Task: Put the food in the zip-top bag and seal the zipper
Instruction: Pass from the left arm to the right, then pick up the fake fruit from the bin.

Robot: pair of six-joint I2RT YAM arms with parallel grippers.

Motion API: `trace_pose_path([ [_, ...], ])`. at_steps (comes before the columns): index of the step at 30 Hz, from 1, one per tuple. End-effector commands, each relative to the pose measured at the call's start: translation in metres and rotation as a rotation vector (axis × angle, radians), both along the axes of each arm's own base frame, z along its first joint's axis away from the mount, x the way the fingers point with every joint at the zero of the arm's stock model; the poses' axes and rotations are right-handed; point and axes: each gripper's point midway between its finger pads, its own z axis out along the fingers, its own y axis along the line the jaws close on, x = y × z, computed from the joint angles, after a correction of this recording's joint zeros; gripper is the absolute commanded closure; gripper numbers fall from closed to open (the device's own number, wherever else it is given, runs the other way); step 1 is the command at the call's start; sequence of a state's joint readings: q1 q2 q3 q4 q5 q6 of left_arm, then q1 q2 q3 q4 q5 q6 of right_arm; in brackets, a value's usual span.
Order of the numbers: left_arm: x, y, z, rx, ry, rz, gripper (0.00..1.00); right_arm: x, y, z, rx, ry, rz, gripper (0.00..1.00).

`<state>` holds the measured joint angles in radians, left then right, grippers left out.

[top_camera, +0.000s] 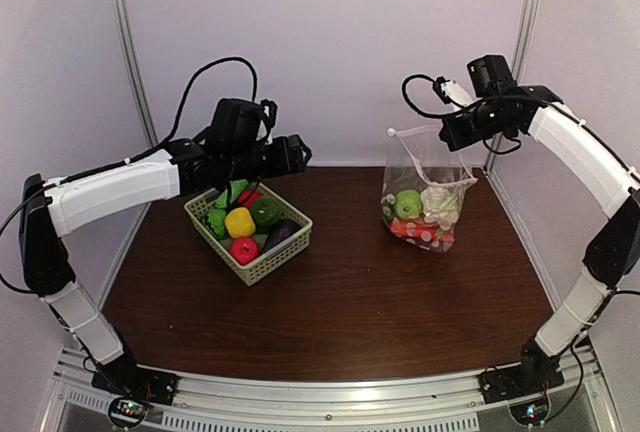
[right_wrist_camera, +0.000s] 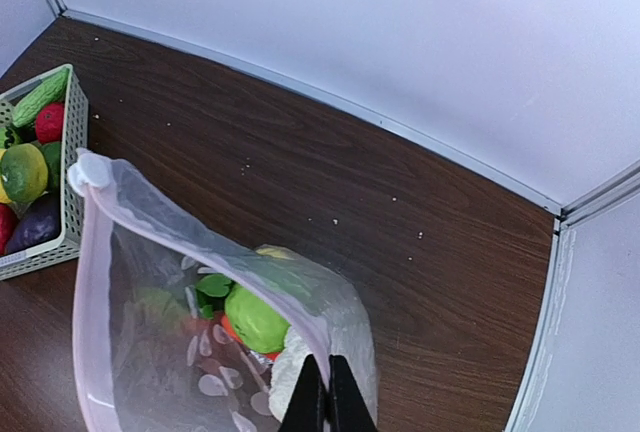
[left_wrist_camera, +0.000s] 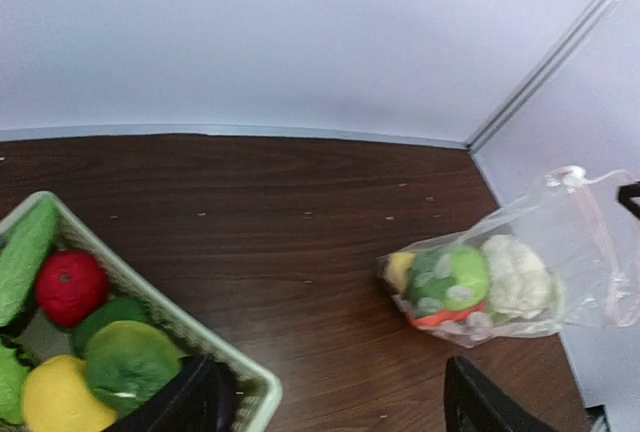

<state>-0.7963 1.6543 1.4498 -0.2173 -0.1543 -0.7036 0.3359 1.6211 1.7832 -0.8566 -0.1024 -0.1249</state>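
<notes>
Clear crinkly dotted zip-top bag (top_camera: 425, 177) sits far right on the dark wooden table (top_camera: 350, 312). Its mouth rim is pinched in the clenched right gripper (right_wrist_camera: 325, 397), with glossy plastic toy food (top_camera: 408, 204) inside. Left gripper (left_wrist_camera: 335, 407) is spread wide and empty over the pale green lattice basket (top_camera: 262, 264). We judge the film light, floppy and slippery. We'd take hold at the pale pinkish zipper strip (right_wrist_camera: 85, 302), likely the stiffest part.
</notes>
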Motion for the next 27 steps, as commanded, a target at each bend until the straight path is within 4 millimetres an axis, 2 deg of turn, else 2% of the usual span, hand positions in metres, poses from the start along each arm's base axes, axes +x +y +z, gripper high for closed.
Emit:
trace_pose_path([
  [1,-0.006,0.062,-0.075,0.359,0.117,0.121,0.19,-0.009,0.023,-0.005,0.092,0.029,0.084,1.0],
  [5,0.003,0.078,-0.098,0.41,0.169,0.099,0.16,-0.023,0.05,-0.023,0.15,0.095,0.194,1.0],
  [9,0.015,0.079,-0.111,0.445,0.193,0.06,0.11,-0.031,0.065,-0.025,0.15,0.101,0.241,1.0],
  [10,0.019,0.081,-0.114,0.459,0.197,0.067,0.04,-0.033,0.068,-0.024,0.149,0.1,0.25,1.0],
  [14,0.033,0.081,-0.129,0.463,0.233,0.07,0.02,-0.041,0.077,-0.025,0.149,0.103,0.286,1.0],
  [20,0.048,0.085,-0.15,0.477,0.28,0.097,0.05,-0.046,0.078,-0.027,0.144,0.105,0.298,1.0],
  [27,0.055,0.087,-0.169,0.483,0.321,0.091,0.19,-0.048,0.078,-0.03,0.144,0.109,0.3,1.0],
])
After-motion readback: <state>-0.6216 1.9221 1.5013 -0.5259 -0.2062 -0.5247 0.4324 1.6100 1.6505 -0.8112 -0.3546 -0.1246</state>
